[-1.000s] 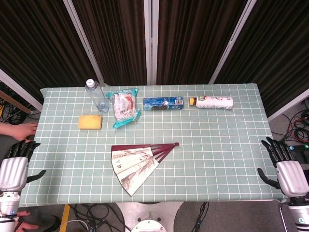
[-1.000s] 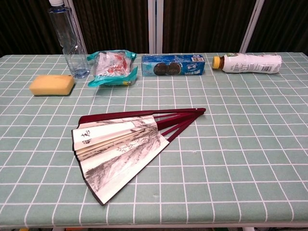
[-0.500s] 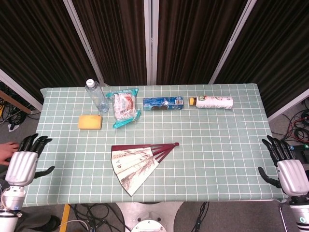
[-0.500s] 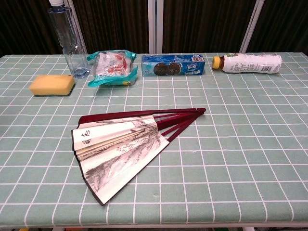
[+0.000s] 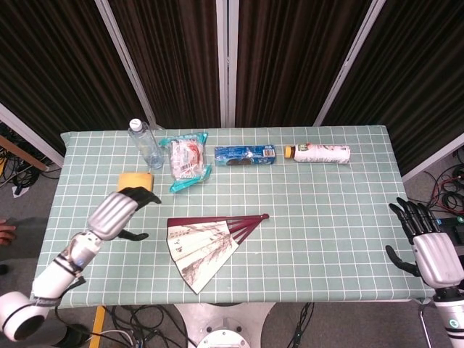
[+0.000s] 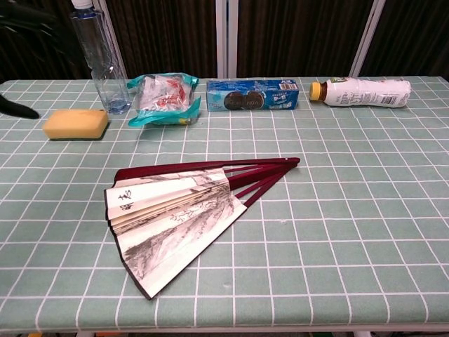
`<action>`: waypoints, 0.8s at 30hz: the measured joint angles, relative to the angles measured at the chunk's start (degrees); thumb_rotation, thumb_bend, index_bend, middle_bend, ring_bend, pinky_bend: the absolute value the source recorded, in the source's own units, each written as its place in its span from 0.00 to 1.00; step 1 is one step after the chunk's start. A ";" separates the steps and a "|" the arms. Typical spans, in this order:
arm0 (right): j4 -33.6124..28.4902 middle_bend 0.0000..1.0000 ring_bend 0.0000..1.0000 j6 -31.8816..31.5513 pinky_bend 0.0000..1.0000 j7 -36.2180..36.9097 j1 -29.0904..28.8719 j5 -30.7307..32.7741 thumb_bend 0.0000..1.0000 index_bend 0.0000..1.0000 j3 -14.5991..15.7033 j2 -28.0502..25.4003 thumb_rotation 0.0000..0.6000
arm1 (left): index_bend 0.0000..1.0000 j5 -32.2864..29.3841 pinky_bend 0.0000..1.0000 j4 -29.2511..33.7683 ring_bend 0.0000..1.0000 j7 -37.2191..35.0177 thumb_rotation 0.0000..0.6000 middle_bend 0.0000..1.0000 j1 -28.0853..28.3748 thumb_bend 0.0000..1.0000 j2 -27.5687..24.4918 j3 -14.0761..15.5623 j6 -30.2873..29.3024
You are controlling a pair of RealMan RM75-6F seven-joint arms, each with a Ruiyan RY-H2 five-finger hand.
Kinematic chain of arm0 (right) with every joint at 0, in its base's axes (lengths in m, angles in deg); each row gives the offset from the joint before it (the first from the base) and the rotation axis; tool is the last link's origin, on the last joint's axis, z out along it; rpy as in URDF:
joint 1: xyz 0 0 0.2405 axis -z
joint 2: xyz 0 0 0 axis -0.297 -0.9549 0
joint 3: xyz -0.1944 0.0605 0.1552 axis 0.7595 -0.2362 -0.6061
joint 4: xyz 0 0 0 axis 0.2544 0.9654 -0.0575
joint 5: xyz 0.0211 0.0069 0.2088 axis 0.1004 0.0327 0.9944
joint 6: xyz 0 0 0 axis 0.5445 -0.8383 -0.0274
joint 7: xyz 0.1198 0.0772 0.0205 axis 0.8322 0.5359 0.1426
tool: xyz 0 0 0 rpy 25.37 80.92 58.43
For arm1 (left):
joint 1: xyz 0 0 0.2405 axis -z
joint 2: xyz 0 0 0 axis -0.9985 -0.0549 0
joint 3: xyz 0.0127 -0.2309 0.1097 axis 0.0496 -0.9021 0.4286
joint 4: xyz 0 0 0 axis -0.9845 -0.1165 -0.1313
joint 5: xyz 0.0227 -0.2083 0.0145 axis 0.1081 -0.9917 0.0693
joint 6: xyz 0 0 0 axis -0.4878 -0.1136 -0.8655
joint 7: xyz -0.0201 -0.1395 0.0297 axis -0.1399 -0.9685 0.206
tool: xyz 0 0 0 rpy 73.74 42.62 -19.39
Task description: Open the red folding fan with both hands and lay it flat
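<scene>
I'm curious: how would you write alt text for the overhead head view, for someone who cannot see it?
A red folding fan lies partly spread on a green checked table, with the robot's left hand open just left of it and the right hand open off the table's right edge. Along the far side sit a sponge, water bottle, snack bag, cookie pack and white bottle.

Probably lab: dark curtains [image 5: 290, 58], floor cables [image 5: 138, 319], checked table [image 5: 341, 217].

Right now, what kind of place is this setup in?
Probably a robot lab or test bench: a table under a checked cloth, dark curtains behind, loose cables on the floor, and props like a folding fan.
</scene>
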State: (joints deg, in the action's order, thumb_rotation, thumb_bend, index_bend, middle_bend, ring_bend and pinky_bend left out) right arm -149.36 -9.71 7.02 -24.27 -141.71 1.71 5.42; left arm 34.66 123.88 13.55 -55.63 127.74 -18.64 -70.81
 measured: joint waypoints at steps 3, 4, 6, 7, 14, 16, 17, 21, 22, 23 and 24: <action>-0.03 0.00 0.00 0.29 0.00 -0.09 -0.05 0.40 0.27 0.00 0.00 -0.11 1.00 | 0.32 -4.02 0.36 -1.62 0.28 -0.33 1.00 0.34 6.08 0.17 2.60 -1.47 7.52; -0.03 0.00 0.00 0.40 0.00 -0.12 -0.08 0.51 0.27 0.00 0.01 -0.13 1.00 | 0.33 -5.51 0.36 -2.40 0.28 -0.09 1.00 0.34 7.87 0.18 3.68 -1.82 9.59; -0.08 0.00 0.00 0.74 0.00 -0.22 -0.16 0.77 0.27 0.00 0.03 -0.17 1.00 | 0.33 -9.22 0.36 -4.66 0.28 1.18 1.00 0.34 11.49 0.19 6.61 -2.40 13.53; -0.16 0.00 0.00 0.94 0.00 -0.31 -0.21 0.89 0.27 0.00 0.05 -0.22 1.00 | 0.33 -10.88 0.36 -5.75 0.28 1.96 1.00 0.34 12.82 0.19 7.89 -2.56 14.90; -0.70 0.00 0.00 1.87 0.00 -0.96 -0.47 1.92 0.27 0.00 0.03 -0.59 1.00 | 0.32 -24.79 0.36 -14.40 0.28 8.77 1.00 0.33 21.25 0.20 17.12 -2.30 21.74; -0.96 0.00 0.00 2.01 0.00 -1.24 -0.55 2.18 0.27 0.00 -0.05 -0.80 1.00 | 0.31 -28.86 0.36 -16.84 0.28 10.87 1.00 0.32 23.43 0.20 19.51 -1.82 22.53; -1.07 0.00 0.00 2.11 0.00 -1.40 -0.58 2.31 0.27 0.00 -0.08 -0.88 1.00 | 0.30 -30.50 0.36 -17.70 0.28 11.74 1.00 0.32 24.26 0.20 20.35 -1.56 22.72; -1.20 0.00 0.00 2.67 0.00 -1.69 -0.69 2.81 0.27 0.00 -0.07 -0.90 1.00 | 0.30 -37.60 0.38 -20.73 0.28 15.43 1.00 0.32 27.96 0.20 23.09 0.02 23.41; -1.22 0.00 0.00 2.79 0.00 -1.71 -0.71 2.94 0.27 0.00 -0.05 -0.88 1.00 | 0.30 -39.08 0.39 -21.33 0.28 16.17 1.00 0.32 28.78 0.20 23.57 0.43 23.58; -1.21 0.00 0.00 2.84 0.00 -1.71 -0.70 3.08 0.27 0.00 -0.04 -0.84 1.00 | 0.30 -40.56 0.40 -21.93 0.28 16.84 1.00 0.32 29.56 0.20 24.03 0.85 23.76; -1.18 0.00 0.00 2.84 0.00 -1.67 -0.67 3.16 0.27 0.00 -0.03 -0.82 1.00 | 0.30 -42.56 0.40 -22.69 0.28 17.61 1.00 0.32 30.57 0.20 24.62 1.39 23.95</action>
State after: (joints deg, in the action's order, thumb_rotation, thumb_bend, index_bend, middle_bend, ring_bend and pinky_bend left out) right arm -150.54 -6.88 5.36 -24.94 -138.55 1.67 4.60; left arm -7.90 101.20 31.16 -25.07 152.36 -17.25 -46.85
